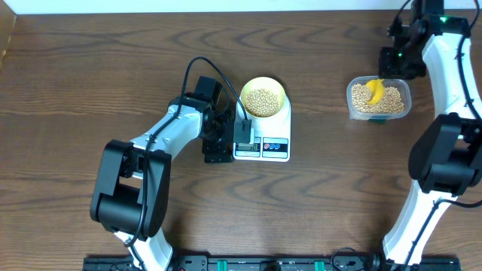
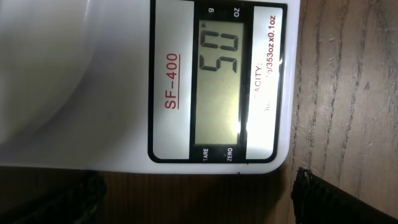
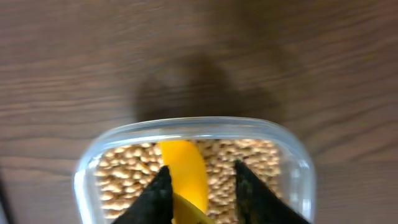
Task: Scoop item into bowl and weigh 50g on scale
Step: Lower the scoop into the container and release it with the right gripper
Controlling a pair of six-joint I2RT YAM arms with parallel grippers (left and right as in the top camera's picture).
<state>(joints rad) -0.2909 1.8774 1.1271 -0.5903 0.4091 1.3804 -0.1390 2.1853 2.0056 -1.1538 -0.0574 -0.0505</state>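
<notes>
The white scale (image 1: pixel 276 148) lies mid-table with the pale-yellow bowl (image 1: pixel 280 89) on it, holding tan beans (image 1: pixel 262 102). In the left wrist view the scale's display (image 2: pixel 219 81) reads 50. My left gripper (image 1: pixel 230 143) sits at the scale's left edge, open and empty (image 2: pixel 193 205), one dark fingertip (image 2: pixel 329 199) low on the right. My right gripper (image 1: pixel 390 71) hovers over the clear tub (image 1: pixel 351 102). Its jaws (image 3: pixel 200 186) stand open around the yellow scoop (image 3: pixel 183 168), which lies on the tub's beans (image 3: pixel 124 174) against the left finger (image 3: pixel 155 196), with a gap on the right.
Dark wood table (image 1: pixel 90 60) all around. The clear tub's rim (image 3: pixel 186 123) curves just ahead of my right fingers. The scoop (image 1: pixel 374 91) rests inside the tub toward the back, just left of centre. The left arm's body (image 1: pixel 128 188) stretches toward the front edge.
</notes>
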